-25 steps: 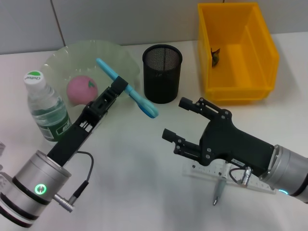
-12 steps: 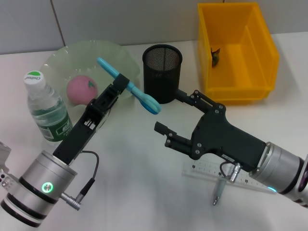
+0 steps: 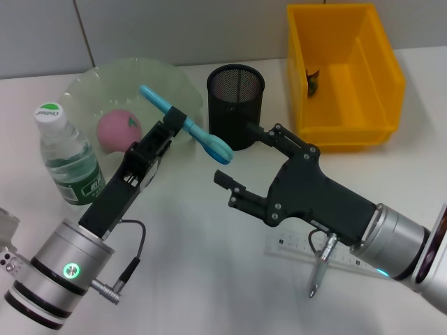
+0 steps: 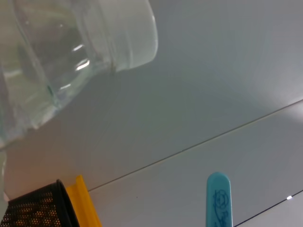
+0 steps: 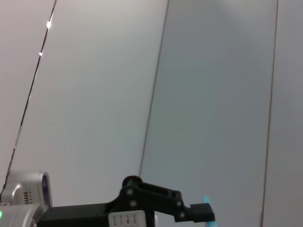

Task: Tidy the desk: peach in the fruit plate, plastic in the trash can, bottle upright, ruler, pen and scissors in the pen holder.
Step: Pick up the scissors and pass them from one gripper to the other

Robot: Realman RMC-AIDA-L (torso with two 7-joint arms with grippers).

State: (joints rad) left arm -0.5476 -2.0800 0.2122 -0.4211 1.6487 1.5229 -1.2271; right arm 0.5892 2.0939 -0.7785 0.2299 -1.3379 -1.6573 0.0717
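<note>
My left gripper point(image 3: 176, 124) is shut on the light blue scissors point(image 3: 202, 142), holding them slanted in the air between the fruit plate point(image 3: 150, 72) and the black mesh pen holder point(image 3: 235, 105). My right gripper point(image 3: 235, 153) stands open, and the scissors' lower end sits at its mouth. The pink peach point(image 3: 119, 129) lies in the plate. The bottle point(image 3: 66, 155) stands upright at the left. The clear ruler point(image 3: 297, 246) and the pen point(image 3: 318, 276) lie on the table under my right wrist. In the left wrist view the scissors' tip point(image 4: 218, 198) shows beside the pen holder point(image 4: 38, 210).
The yellow bin point(image 3: 380, 77) stands at the back right with a small dark scrap point(image 3: 312, 79) inside. The right wrist view shows the wall and my left arm's black finger point(image 5: 142, 203). White table lies open between the two arms.
My right gripper has moved left and up toward the scissors, leaving the ruler and pen still partly covered. My left gripper has shifted slightly right with the scissors.
</note>
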